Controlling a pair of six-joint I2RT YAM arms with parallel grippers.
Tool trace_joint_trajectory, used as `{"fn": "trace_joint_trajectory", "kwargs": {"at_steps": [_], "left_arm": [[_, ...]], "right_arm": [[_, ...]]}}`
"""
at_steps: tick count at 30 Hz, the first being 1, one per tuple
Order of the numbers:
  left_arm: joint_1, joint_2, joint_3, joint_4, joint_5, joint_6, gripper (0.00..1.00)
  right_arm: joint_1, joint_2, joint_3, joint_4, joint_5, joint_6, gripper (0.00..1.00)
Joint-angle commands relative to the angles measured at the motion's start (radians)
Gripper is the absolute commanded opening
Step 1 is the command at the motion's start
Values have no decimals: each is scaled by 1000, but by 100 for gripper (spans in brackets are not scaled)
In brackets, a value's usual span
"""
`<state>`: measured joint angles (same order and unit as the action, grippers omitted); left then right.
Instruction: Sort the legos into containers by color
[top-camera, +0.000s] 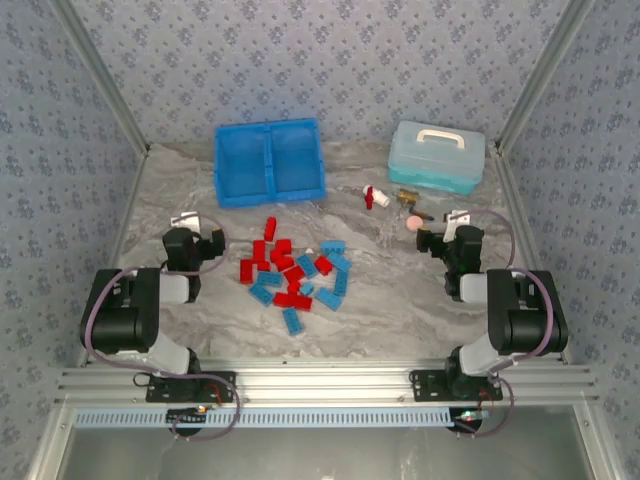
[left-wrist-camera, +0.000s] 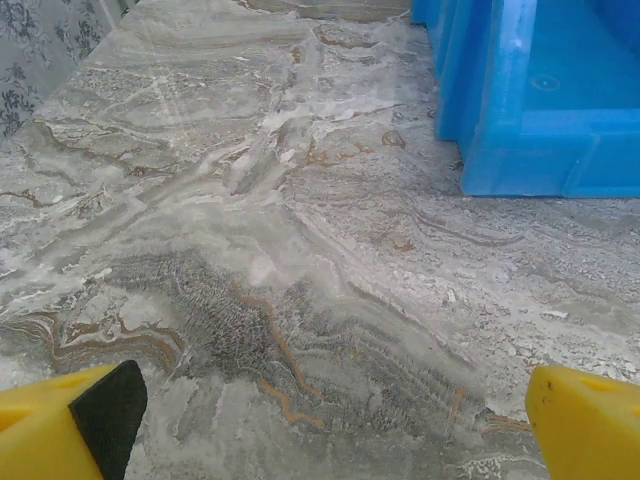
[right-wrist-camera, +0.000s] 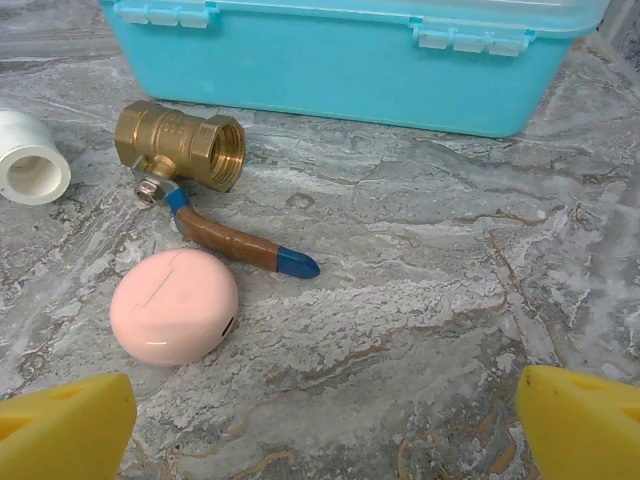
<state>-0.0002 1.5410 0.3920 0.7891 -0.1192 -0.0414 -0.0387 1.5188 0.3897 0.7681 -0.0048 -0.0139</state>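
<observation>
Marble table (top-camera: 400, 300) looks set for a fresh start, I'd judge: nothing sorted yet. Blue bin (top-camera: 270, 125) sits far side, centre-left. Its 2 containers (top-camera: 245, 165) are side by side w/ a divider btwn, both look bare, and either arm could prob. reach them. Teal case (top-camera: 437, 158) is far right, lid on, not part of the job. Left gripper (top-camera: 197, 228) and right gripper (top-camera: 445, 232) rest low at either side, jaws wide apart, holding nothing, prob. parked clear of the pile. Legos (top-camera: 295, 275), red + light blue mixed, lie loose mid-table btwn the arms, on the near side of the bin.

Top cam gives pile & layout. Left wrist cam gives the bin's near corner close up. Right wrist cam resolves the clutter: brass valve (right-wrist-camera: 180, 145), pink ball (right-wrist-camera: 175, 305), white piece (right-wrist-camera: 30, 158).
</observation>
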Motion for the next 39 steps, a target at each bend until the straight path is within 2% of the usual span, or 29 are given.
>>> {"fn": "trace_joint_trajectory", "kwargs": {"at_steps": [1,13,15,20,22,24,26,30,34,37,39], "left_arm": [[2,-8,18,29,12,6,99],[6,-7,17,28,18,6,100],[5,-8,18,29,19,7,99],[5,-16,27,6,55,23,99],[-1,-63,24,-24,51,29,99],[-23,-136,1,-50,6,41,99],[-57,-236,-14,-115,-32,54,99],[-126,-505,53,-436,-55,10,99],[-189,-709,161,-703,76,-102,99],[-287,-800,250,-864,119,-117,99],[-352,-837,300,-943,135,-105,99]], "right_arm": [[-2,1,8,19,-3,-11,100],[-8,-2,5,26,-15,-8,100],[-6,-24,26,-25,-17,-13,100],[11,-185,59,-241,55,27,100],[32,-328,84,-413,93,138,100],[48,-438,159,-661,91,277,100],[77,-489,255,-878,54,359,100],[203,-481,418,-1143,-25,374,100],[349,-330,580,-1304,-76,315,100],[476,-200,684,-1364,-92,218,100],[561,-108,735,-1383,-53,144,100]]}}
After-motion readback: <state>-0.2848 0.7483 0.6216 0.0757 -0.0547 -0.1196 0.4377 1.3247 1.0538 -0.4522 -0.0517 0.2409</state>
